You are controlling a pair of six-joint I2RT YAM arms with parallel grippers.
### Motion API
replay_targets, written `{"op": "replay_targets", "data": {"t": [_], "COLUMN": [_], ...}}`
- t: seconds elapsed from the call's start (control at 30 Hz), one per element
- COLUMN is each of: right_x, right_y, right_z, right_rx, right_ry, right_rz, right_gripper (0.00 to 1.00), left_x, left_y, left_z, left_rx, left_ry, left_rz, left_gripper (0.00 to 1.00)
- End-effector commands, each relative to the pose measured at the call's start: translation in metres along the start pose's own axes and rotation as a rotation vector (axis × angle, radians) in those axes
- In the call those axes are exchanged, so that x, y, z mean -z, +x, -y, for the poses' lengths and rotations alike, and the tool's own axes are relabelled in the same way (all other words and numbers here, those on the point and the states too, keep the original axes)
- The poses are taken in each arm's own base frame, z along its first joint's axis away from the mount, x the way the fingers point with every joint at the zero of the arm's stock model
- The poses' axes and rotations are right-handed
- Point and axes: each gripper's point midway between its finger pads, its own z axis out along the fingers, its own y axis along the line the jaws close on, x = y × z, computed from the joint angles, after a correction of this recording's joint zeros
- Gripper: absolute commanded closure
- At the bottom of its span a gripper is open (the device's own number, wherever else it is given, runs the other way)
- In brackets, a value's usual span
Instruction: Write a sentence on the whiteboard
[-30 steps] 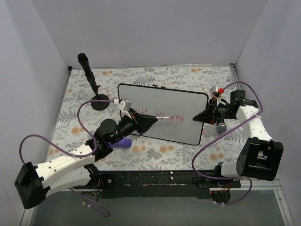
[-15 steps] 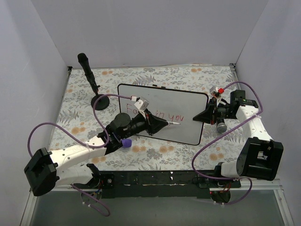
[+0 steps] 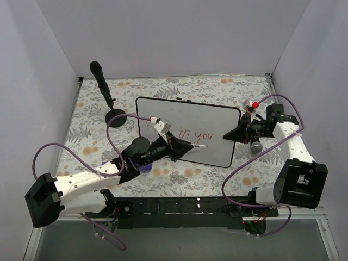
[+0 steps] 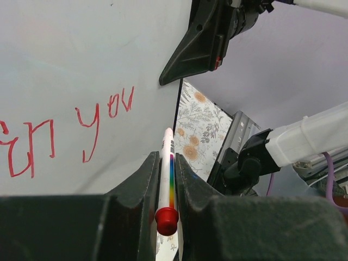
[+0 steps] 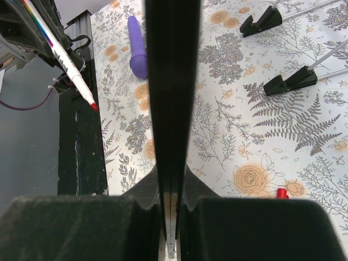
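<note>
The whiteboard (image 3: 212, 117) stands propped at the middle of the floral mat. Red lettering of the sentence (image 3: 197, 134) reads "in you"; my left arm hides what comes before it. In the left wrist view the same letters (image 4: 81, 128) run across the board (image 4: 81, 49). My left gripper (image 3: 186, 145) is shut on a white marker (image 4: 167, 174) with a rainbow stripe, its tip just below "you". Whether the tip touches the board I cannot tell. My right gripper (image 3: 228, 136) is shut on the whiteboard's right edge (image 5: 171, 81), seen edge-on in the right wrist view.
A black microphone stand (image 3: 103, 81) rises at the back left on a round base (image 3: 115, 117). A purple object (image 5: 137, 46) lies on the mat under my left arm. The board's black feet (image 5: 288, 82) rest on the mat. Grey walls close in on three sides.
My left gripper has carried the marker to the right along the board and slightly toward its near edge. The right arm and the board have not moved.
</note>
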Motion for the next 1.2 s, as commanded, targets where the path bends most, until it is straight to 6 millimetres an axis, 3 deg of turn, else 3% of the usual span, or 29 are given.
{"op": "replay_targets", "data": {"t": [0.0, 0.2, 0.77, 1.17], "right_x": [-0.001, 0.0, 0.0, -0.001], "right_y": [-0.002, -0.005, -0.008, -0.006], "right_z": [0.001, 0.001, 0.001, 0.002], "right_rx": [0.09, 0.092, 0.092, 0.085], "right_ry": [0.012, 0.017, 0.025, 0.026], "right_rz": [-0.026, -0.024, -0.014, -0.017], "right_gripper": [0.99, 0.99, 0.99, 0.99], "left_x": [-0.002, -0.018, -0.056, -0.053], "left_y": [-0.011, 0.001, -0.001, -0.028], "left_z": [0.002, 0.004, -0.007, -0.006], "left_rx": [-0.007, -0.02, -0.05, -0.092], "left_ry": [-0.022, -0.017, -0.102, -0.141], "left_rz": [0.076, 0.04, 0.076, 0.136], "left_gripper": [1.0, 1.0, 1.0, 1.0]}}
